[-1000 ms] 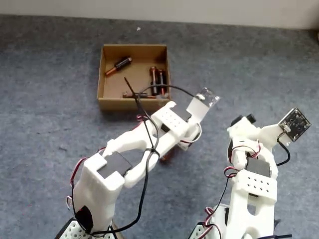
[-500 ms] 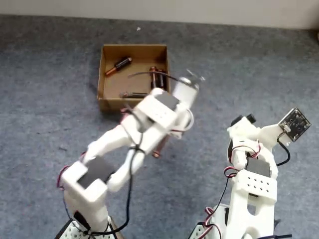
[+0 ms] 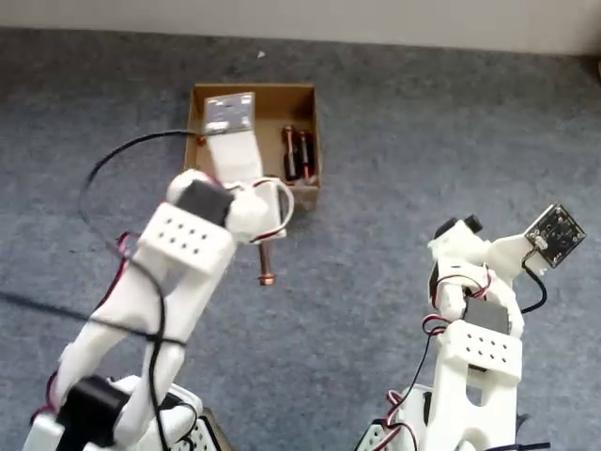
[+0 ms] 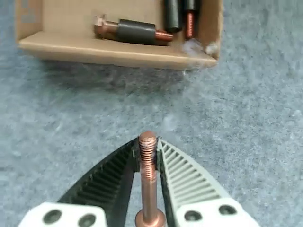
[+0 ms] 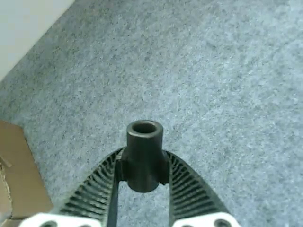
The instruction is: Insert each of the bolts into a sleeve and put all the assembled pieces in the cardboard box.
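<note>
Left wrist view gives the best read on progress: the cardboard box (image 4: 109,53) already holds at least three assembled pieces, one bolt-in-sleeve (image 4: 132,32) lying along the near wall and two more (image 4: 180,14) by the corner. In the high view those two (image 3: 297,153) lie against the box's right wall, and the arm hides part of the rest of the box floor.

One pair looks left to do. The left gripper (image 4: 148,142) is clenched on a bare copper bolt (image 4: 148,175) near its threaded tip. The right gripper (image 5: 143,155) grasps a dark sleeve (image 5: 144,146) with its open bore facing up. The two parts are well apart, so joining them and dropping the piece in the box remain.

In the high view the left arm (image 3: 183,249) stretches toward the box, with its gripper just outside the near wall. The bolt (image 3: 267,258) hangs over the carpet, head end away from the box. The right arm (image 3: 474,319) stands well to the right of the box, with its gripper raised.
</note>
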